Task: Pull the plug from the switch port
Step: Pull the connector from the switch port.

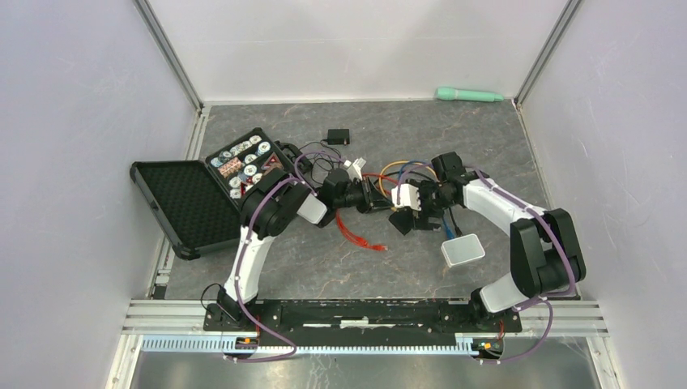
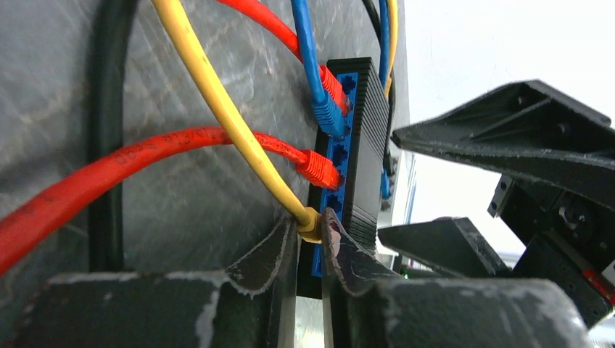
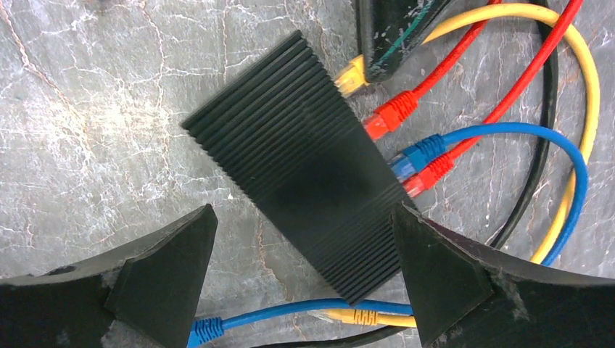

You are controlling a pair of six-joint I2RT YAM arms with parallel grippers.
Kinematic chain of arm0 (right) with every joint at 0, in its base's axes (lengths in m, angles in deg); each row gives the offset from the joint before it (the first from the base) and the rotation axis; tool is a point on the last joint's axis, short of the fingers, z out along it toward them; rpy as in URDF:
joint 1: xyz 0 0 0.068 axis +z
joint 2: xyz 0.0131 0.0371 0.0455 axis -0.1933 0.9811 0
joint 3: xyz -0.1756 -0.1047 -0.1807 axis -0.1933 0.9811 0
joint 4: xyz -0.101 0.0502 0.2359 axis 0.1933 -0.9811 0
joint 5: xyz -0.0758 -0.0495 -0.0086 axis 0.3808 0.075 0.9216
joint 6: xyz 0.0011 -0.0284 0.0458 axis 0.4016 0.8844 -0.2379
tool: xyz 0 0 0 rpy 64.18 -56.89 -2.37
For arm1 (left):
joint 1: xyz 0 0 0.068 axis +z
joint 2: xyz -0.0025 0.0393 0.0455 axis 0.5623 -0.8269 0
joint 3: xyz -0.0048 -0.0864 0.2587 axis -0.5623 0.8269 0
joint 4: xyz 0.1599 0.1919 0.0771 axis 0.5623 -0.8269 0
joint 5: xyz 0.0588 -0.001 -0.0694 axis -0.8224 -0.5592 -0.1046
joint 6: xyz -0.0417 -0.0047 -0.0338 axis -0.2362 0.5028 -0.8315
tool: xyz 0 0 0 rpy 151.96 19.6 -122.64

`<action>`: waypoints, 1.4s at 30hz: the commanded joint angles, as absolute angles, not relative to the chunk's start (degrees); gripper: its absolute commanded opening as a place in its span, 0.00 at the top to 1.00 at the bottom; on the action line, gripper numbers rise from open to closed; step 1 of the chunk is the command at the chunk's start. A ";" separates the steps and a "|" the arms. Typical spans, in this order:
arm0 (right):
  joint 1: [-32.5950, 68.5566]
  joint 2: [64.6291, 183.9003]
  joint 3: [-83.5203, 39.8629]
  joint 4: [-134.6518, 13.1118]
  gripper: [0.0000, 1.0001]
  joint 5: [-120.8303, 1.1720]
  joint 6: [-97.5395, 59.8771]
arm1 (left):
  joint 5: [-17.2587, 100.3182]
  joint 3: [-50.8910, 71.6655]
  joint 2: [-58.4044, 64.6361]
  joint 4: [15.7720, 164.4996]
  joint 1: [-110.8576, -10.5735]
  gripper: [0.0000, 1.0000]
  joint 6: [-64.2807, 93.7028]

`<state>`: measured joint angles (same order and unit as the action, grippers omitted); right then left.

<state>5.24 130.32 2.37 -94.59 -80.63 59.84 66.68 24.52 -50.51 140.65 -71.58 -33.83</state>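
Left end effector [image 2: 310,238] pinches the yellow plug [image 2: 310,220] at the black switch [image 2: 367,145]; right end effector [image 3: 303,217] gapes wide open above it.

White-and-black arms [image 1: 247,259], purple cables [image 1: 252,212], scuffed black fingers [image 3: 163,268]

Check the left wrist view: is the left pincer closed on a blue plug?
No, the left pincer pinches the yellow plug seated in the black switch.

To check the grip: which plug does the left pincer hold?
The yellow plug, pinched by the left pincer; the red plugs and blue plug are free.
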 commanded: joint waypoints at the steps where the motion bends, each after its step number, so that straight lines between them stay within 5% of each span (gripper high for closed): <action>1: 7.25 128.93 0.69 -94.78 0.02 -78.17 63.65 | 71.83 28.26 -49.13 138.60 -71.82 0.98 -27.48; 35: 15.63 136.50 -0.42 -93.99 0.02 -72.18 66.77 | 80.54 23.15 -45.72 137.87 -69.90 0.90 -27.93; 42: 16.15 135.84 2.65 -91.07 0.17 -70.70 65.53 | 80.83 22.88 -45.94 137.71 -69.89 0.88 -27.96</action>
